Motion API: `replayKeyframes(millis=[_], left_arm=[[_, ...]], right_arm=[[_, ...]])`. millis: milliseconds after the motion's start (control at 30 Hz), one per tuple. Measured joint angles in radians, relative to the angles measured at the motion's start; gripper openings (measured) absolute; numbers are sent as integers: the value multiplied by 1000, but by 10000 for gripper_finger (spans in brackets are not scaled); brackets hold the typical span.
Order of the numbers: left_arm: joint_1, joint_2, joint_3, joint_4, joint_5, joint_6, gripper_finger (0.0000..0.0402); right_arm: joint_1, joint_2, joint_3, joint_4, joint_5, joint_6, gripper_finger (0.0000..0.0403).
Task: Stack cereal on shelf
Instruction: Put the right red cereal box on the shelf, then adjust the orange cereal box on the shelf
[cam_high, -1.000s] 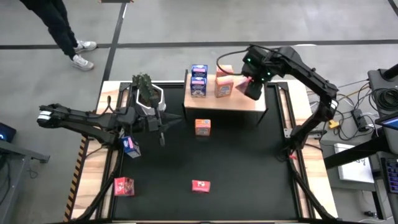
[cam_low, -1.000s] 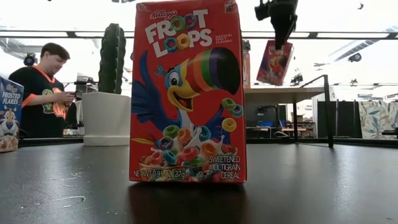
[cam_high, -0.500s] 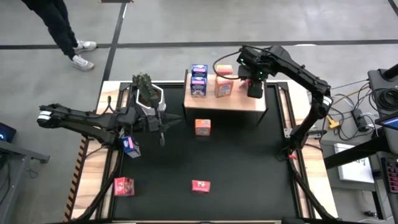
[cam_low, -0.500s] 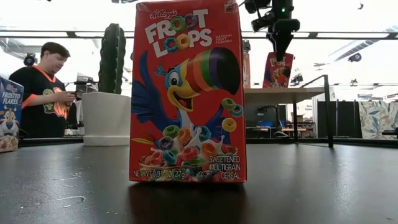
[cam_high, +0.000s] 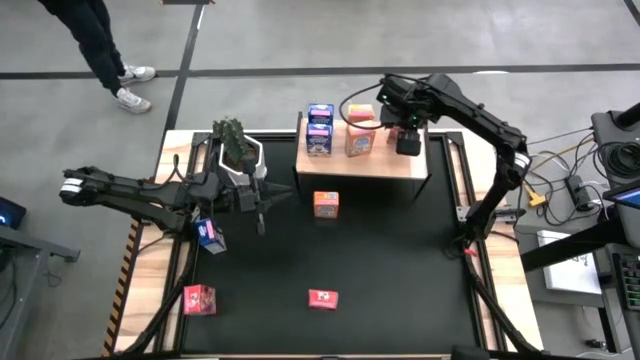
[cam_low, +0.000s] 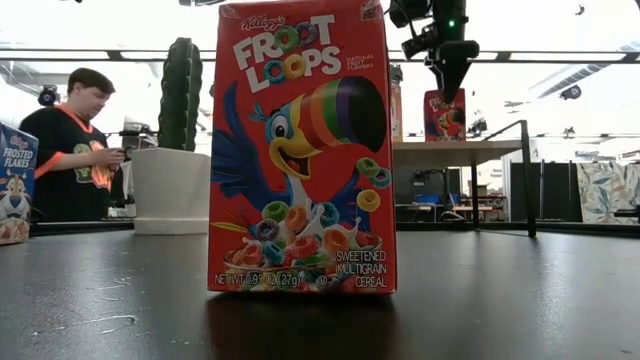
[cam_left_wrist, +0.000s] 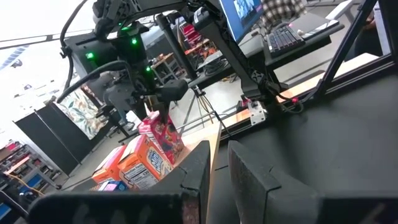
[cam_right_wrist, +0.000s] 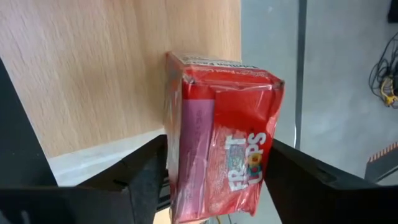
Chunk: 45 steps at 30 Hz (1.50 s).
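Red box (cam_right_wrist: 221, 134) stood on shelf (cam_right_wrist: 106, 68); right gripper (cam_right_wrist: 211, 180) spread open around it. Left gripper (cam_left_wrist: 214, 165) closed, empty, near pot (cam_high: 237, 152).

In the high view the right end effector (cam_high: 408, 141) hides the red box on the shelf (cam_high: 385, 160).

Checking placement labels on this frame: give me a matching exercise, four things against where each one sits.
Things
1. red box in the right wrist view
2. right hand
3. plant pot
4. red box nearest the low camera

Places
A. back left corner of the black mat
B. front middle of the black mat
C. standing on the right end of the shelf
D. just above the right end of the shelf

Pairs: 1-C, 2-D, 3-A, 4-B
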Motion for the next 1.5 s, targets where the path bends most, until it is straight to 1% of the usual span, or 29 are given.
replayKeyframes(millis=[133,567,833,900,1000,1100,1167,1300,1433,1500], left_arm=[[0,0,0,0,0,6,41],[0,0,0,0,0,7,41],[0,0,-1,0,0,15,41],[0,0,-1,0,0,16,41],[0,0,-1,0,0,17,41],[0,0,-1,-2,0,18,41],[0,0,-1,-9,0,18,41],[0,0,-2,-18,0,18,41],[0,0,-2,-25,0,18,41],[0,0,-2,-28,0,18,41]], right_arm=[[0,-12,0,0,0,1,247],[18,-16,7,1,1,108,242],[75,-16,112,16,-3,125,228],[91,-16,142,25,-27,136,225],[118,-18,172,45,-128,171,217],[151,-18,180,89,-245,202,205],[181,-18,164,136,-284,206,194],[254,-13,114,227,-290,177,161],[313,-2,46,314,-290,143,116],[331,2,4,366,-257,129,91]])
